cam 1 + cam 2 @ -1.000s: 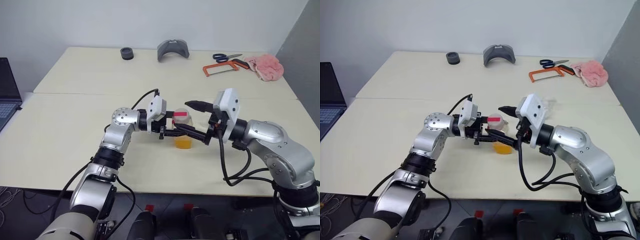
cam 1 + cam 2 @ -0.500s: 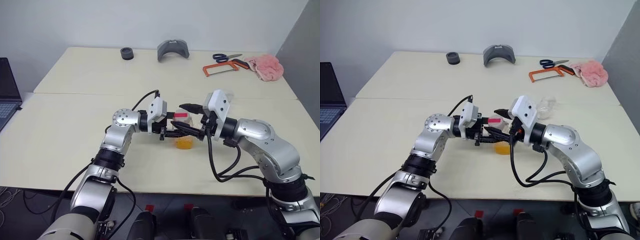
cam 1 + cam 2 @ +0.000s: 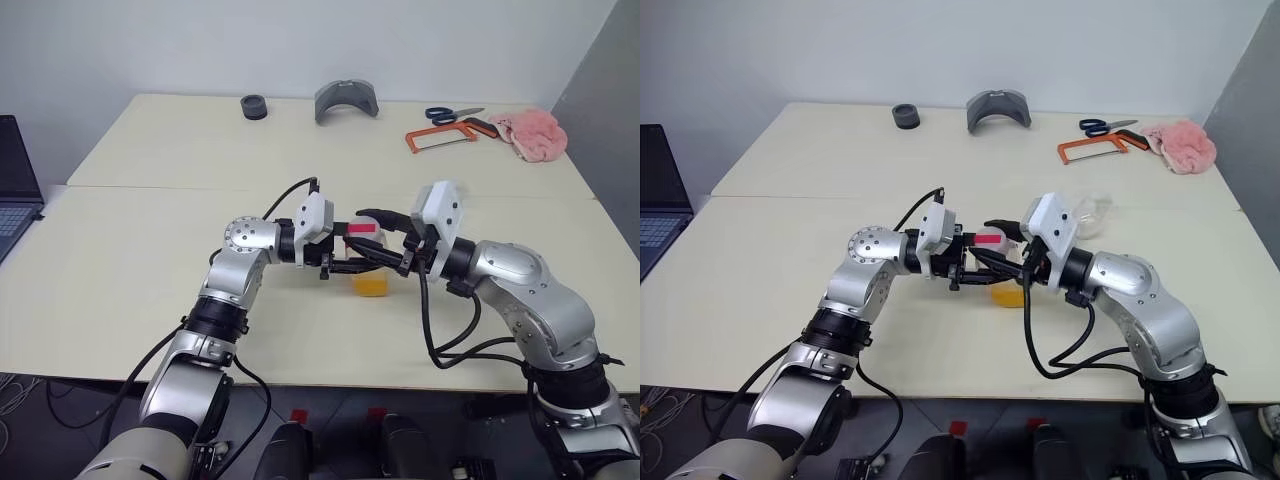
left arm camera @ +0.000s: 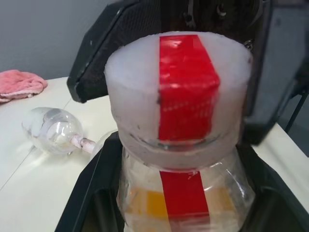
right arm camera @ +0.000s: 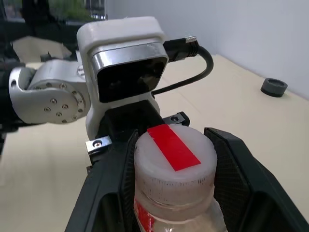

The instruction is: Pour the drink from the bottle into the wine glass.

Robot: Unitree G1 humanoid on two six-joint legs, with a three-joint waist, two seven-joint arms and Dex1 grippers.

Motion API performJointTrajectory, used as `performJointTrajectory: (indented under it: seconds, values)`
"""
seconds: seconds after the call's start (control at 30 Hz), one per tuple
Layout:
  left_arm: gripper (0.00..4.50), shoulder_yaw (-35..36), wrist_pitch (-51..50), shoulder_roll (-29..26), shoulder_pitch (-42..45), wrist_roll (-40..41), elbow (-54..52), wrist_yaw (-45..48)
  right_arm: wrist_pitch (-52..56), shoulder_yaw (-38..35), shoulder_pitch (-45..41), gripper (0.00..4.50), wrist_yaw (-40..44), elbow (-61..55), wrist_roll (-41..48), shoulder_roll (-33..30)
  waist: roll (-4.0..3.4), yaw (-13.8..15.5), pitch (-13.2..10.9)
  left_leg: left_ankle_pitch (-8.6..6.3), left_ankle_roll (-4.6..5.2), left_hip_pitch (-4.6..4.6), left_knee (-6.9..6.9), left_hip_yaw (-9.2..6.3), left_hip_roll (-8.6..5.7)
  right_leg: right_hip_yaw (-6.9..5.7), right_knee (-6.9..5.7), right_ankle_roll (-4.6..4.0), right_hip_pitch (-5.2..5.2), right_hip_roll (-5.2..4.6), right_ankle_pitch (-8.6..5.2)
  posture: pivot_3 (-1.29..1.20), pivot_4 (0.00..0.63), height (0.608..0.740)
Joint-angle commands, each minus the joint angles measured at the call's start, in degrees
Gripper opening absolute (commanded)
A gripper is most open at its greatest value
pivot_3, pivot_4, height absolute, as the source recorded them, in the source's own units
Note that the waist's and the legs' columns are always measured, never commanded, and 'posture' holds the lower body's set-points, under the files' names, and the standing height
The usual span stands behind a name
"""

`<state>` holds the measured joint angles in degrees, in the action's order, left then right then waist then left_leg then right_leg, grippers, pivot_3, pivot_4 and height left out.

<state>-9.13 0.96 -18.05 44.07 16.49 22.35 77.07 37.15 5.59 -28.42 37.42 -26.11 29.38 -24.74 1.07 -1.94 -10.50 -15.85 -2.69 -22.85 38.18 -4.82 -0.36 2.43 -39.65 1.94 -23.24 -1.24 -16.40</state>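
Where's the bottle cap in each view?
Left eye: cap at centre, between both claws.
Right eye: cap at centre.
Left wrist: cap large, at centre.
Right wrist: cap low, at centre.
Shared landmark: the cap's red strip.

Two pale cream tables (image 3: pixel 150 250) stood pushed together, seam running across. Plain light-grey wall (image 3: pixel 300 40) stood behind, with a darker grey panel (image 3: pixel 610 90) at the right. Dark floor (image 3: pixel 40 400) lay below with loose cables. Lighting was even.
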Motion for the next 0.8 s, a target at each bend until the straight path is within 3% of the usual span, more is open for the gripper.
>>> performJointTrajectory:
  seconds: [0.03,0.17,0.3,0.43,0.8]
  values:
    - [2.16,-0.05,0.01,-0.22,-0.17,0.11,-1.64,-0.25,2.4,-4.68,-0.38,1.85,-0.74,-3.51,6.7,1.09,0.0,0.0,0.0,0.0,0.0,0.0,0.0,0.0,0.0,0.0,0.0,0.0,0.0,0.0,0.0,0.0,0.15,0.74]
    - [2.13,-0.06,0.05,-0.38,-0.32,0.12,-1.73,-0.21,3.99,-4.55,0.03,1.84,-0.4,-4.52,8.15,0.39,0.0,-0.02,0.0,0.0,0.01,0.0,-0.01,0.0,-0.01,-0.01,0.0,0.0,0.0,0.0,0.0,0.0,0.15,0.74]
    - [1.85,-0.02,-0.06,-0.53,-0.4,0.15,-1.98,-0.22,0.93,-0.51,0.18,1.8,1.56,-5.57,2.49,-3.45,0.0,0.0,0.0,-0.01,0.01,0.0,-0.01,0.02,-0.04,-0.02,0.01,0.0,0.0,0.0,0.0,0.0,0.15,0.74]
    - [1.82,-0.02,-0.32,-0.6,-0.43,0.17,-2.26,-0.26,0.15,-0.45,0.29,1.74,0.93,-5.92,3.08,-2.68,0.0,-0.09,0.0,-0.01,0.01,0.0,-0.01,0.03,-0.05,-0.02,0.02,0.0,0.0,0.06,0.0,0.0,0.15,0.74]
    - [1.82,0.17,-0.45,-0.62,-0.98,0.23,-2.82,-0.96,-1.67,-6.61,1.04,1.73,-1.98,-6.78,5.72,-1.33,0.0,-0.01,0.0,-0.01,0.01,0.0,-0.01,0.01,-0.03,-0.03,0.01,0.0,0.0,0.03,0.0,0.0,0.15,0.74]
